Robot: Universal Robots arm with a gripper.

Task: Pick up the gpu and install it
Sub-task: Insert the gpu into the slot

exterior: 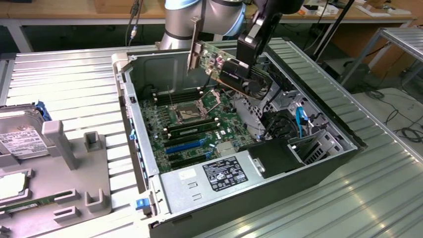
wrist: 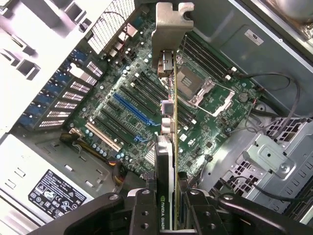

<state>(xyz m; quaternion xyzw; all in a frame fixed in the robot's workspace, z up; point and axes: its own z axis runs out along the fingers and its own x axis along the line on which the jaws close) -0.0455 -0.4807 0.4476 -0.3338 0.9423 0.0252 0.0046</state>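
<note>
- Grasps the gpu (exterior: 231, 72) with the gripper (exterior: 243, 58), clenched on the card with one finger on each flat face, as the wrist view makes plain.
- Takes the card at the end far from the silver bracket (wrist: 171, 29), probably to leave the bracket and the contact edge free for seating.
- Holds it in the air above the open computer case (exterior: 135, 99), over the motherboard (exterior: 191, 124) and touching neither. Not yet seated in any slot.
- Presents the card edge-on in the wrist view, on its thin side, likely so that the contact edge can line up with the long slots below, among them the blue slot (wrist: 128, 108).
- Passes, in that same view, just beside the line of the CPU socket (wrist: 208, 90), with the bracket end pointing toward the far wall of the case.
- Tilts the card somewhat in the exterior view, with the dark fan (exterior: 250, 80) facing the camera.
- Reaches the board from above, thanks to the case lying on its side on the ribbed metal surface (exterior: 79, 84) with the side panel off.
- Leaves the hard drive (exterior: 20, 136) at the exterior view's left, well apart from the case, beside the grey holder (exterior: 82, 163).
</note>
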